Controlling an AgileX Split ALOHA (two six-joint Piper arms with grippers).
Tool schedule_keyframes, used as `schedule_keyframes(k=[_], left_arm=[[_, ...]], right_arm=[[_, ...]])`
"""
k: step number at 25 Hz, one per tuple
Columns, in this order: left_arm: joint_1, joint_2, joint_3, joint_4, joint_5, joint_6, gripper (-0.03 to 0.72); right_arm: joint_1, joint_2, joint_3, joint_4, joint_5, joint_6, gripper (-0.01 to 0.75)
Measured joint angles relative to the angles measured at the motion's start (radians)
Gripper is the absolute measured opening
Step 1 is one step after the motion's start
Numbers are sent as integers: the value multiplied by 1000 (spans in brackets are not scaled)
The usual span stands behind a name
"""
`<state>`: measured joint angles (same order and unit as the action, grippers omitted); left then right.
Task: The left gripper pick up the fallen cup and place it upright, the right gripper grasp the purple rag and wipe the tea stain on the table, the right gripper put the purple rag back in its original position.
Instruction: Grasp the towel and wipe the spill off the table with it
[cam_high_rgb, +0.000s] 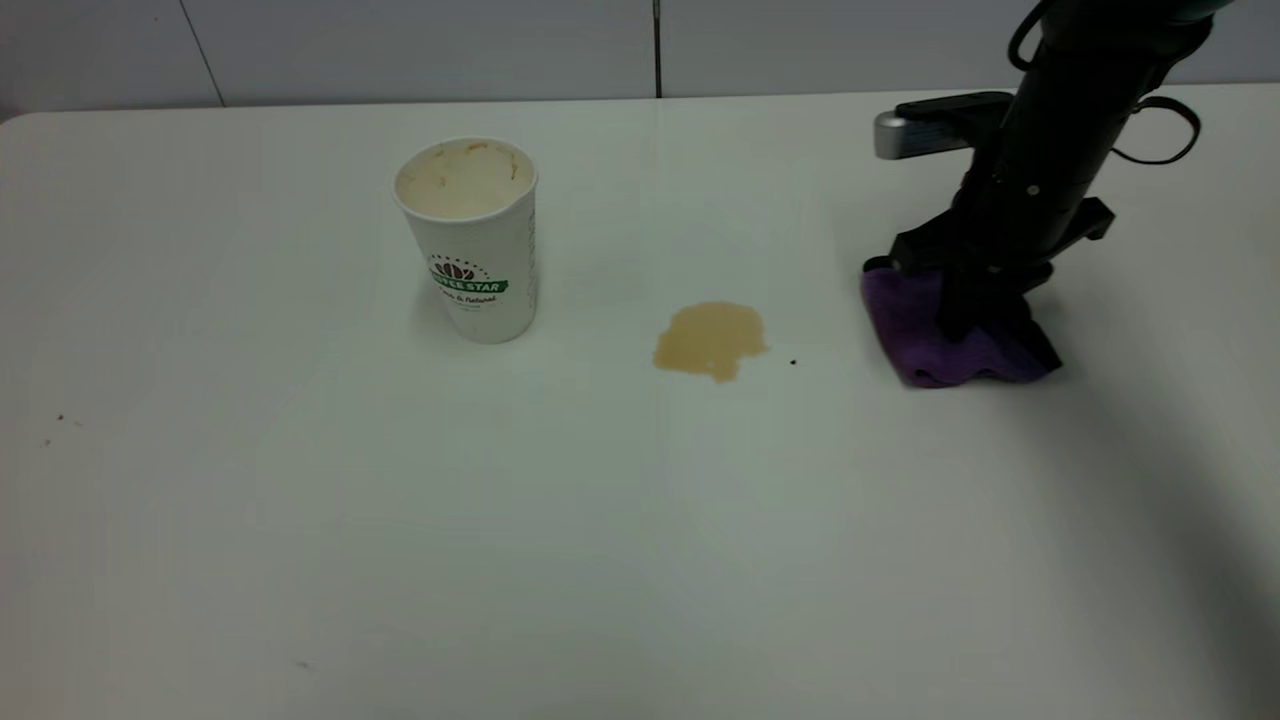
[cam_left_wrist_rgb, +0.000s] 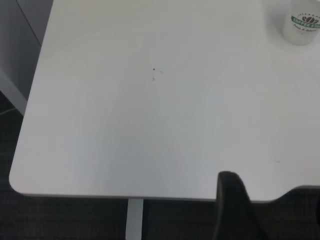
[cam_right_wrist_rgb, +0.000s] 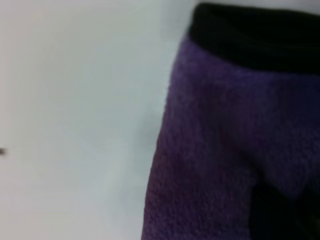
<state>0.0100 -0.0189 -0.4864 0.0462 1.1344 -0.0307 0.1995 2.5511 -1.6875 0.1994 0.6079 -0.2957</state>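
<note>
The cup stands upright on the table, left of centre, with its brown-stained inside showing. The tea stain lies right of it. My right gripper points down at the right and is shut on the purple rag, which lies bunched on the table right of the stain. The rag fills the right half of the right wrist view. My left gripper is out of the exterior view. It hangs open and empty over the table's near corner, far from the cup; one finger shows.
A tiny dark speck lies between the stain and the rag. A few faint specks mark the table's left side. The table's rounded corner and edge show in the left wrist view, with dark floor beyond.
</note>
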Motion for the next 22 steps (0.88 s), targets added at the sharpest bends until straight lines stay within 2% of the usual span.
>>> schedule_keyframes(k=[4,13,18,22], left_arm=[[0,0,0,0,0,0,435],[0,0,0,0,0,0,435],[0,0,0,0,0,0,435],[0,0,0,0,0,0,435]], right_arm=[[72,36,-71,22,6,-17,31],[201,156,-338,41,113,-16,31],[268,172,-373,47,133,-16,31],[315,174,-377,52,192,-19,31]])
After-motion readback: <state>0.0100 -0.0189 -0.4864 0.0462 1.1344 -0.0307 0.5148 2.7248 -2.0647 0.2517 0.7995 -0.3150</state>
